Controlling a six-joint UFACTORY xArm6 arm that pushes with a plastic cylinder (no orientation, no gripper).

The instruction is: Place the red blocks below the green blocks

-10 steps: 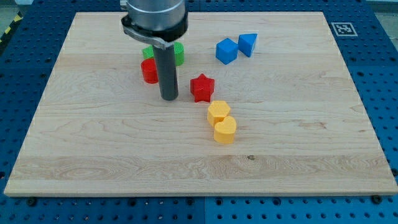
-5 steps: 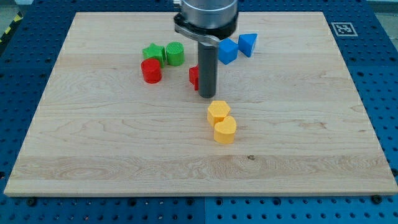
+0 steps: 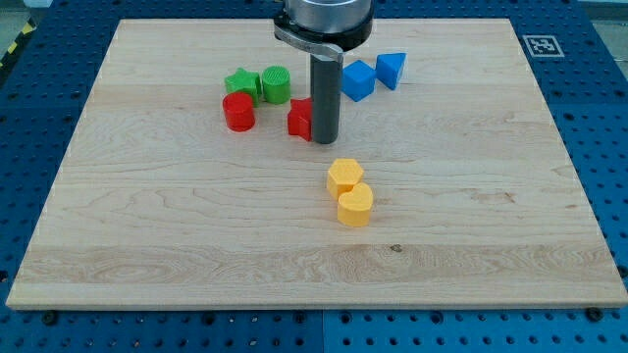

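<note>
Right, camera view, only one there is. No pincer on this arm, so no open/shut state to tell; it holds nothing, just a straight dark rod coming down from the view's top. My tip (image 3: 324,138) sits on the wooden bench (image 3: 147,226), touching the right side of the red star block (image 3: 299,118), which the rod partly hides, so its shape is only half readable.

To the view's left of my tip, a bit further off: the red cylinder (image 3: 238,112). Just above that cylinder, touching or nearly so, the green star block (image 3: 241,82), w/ the green cylinder (image 3: 277,84) right beside it. So one red is under the greens, the other sits lower-right of them, next to my tip.

Upper right of my tip: blue cube (image 3: 358,78) & blue wedge-like block (image 3: 392,69), close together. Below my tip, near: yellow hexagon-ish block (image 3: 344,176) touching the yellow rounded block (image 3: 354,206).
</note>
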